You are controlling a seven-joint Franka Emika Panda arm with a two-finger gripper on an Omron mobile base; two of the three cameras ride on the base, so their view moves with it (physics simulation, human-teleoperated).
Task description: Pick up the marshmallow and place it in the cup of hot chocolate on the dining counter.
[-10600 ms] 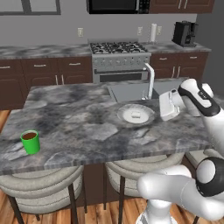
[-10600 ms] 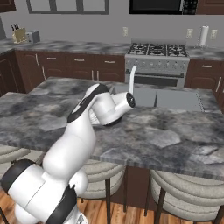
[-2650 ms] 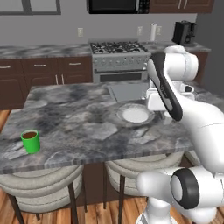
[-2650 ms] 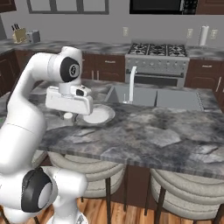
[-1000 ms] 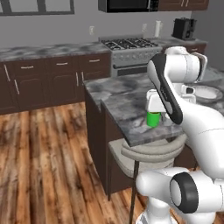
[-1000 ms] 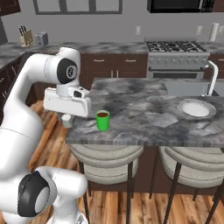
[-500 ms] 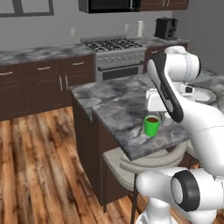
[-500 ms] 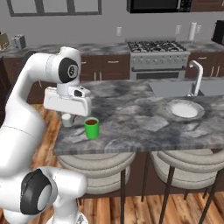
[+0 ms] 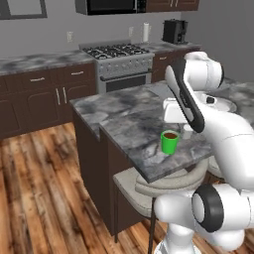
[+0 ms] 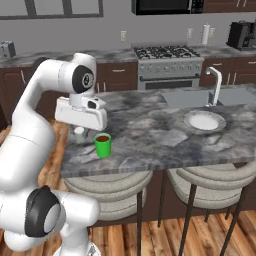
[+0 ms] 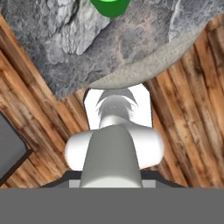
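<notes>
Arm bent over bench (image 10: 150,135), end effector (image 10: 79,134) clenched, pointing down just beside cup of hot chocolate (image 10: 103,145), contents visible.

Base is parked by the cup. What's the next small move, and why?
Probably slide the gripper sideways until it sits over the cup, jaws shut. It hangs low beside the cup, not above it, and the pale lump at its tips looks like the marshmallow. In the hand view the cup sits at the top edge, off centre, so releasing here would likely drop the marshmallow on the counter.
</notes>
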